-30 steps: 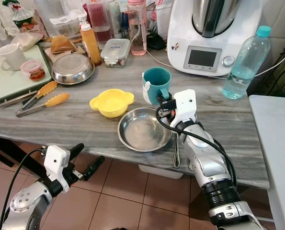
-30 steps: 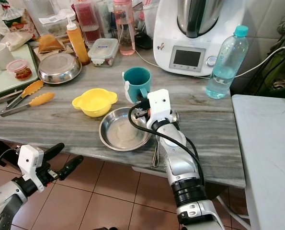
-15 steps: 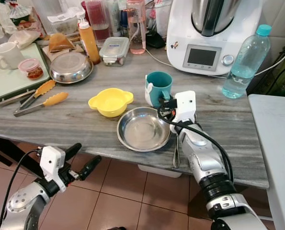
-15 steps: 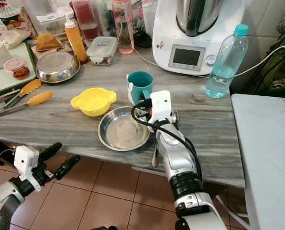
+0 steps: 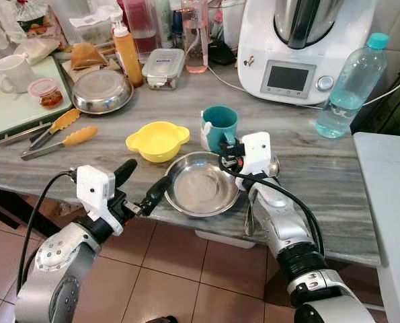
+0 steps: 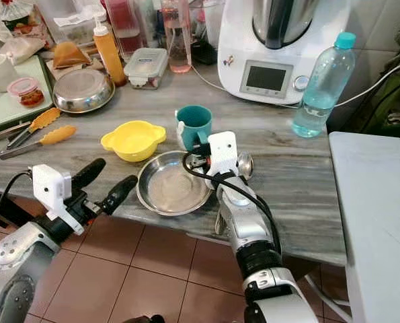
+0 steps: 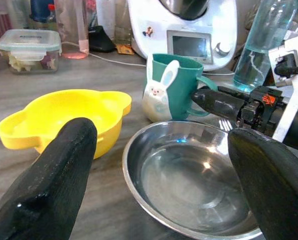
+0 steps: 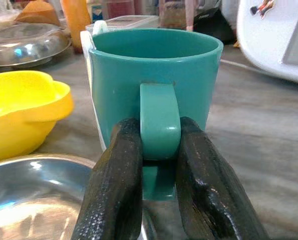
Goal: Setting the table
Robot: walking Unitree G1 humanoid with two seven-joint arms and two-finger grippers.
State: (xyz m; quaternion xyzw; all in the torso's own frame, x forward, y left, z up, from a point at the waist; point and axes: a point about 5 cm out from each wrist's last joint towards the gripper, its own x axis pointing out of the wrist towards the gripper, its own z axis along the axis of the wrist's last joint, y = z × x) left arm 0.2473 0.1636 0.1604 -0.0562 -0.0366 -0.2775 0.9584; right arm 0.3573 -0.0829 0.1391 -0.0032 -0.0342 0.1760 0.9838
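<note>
Right gripper (image 8: 159,165) jaws clamped on teal plastic mug (image 5: 219,126) handle beside round steel bowl (image 5: 201,183), left gripper (image 5: 140,189) jaws apart at bowl's rim; thin handle pinch could let mug twist and tip.

Steel bowl (image 5: 201,183) at the counter's (image 5: 105,165) front edge; mug (image 5: 219,127) behind it, small bowl (image 5: 157,140) behind-left

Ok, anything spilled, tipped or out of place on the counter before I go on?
Nothing spilled or tipped. One thing to watch: the steel bowl sits right at the counter's front edge, close to the open left gripper. The teal mug stands upright, its handle pinched by the right gripper.
</note>
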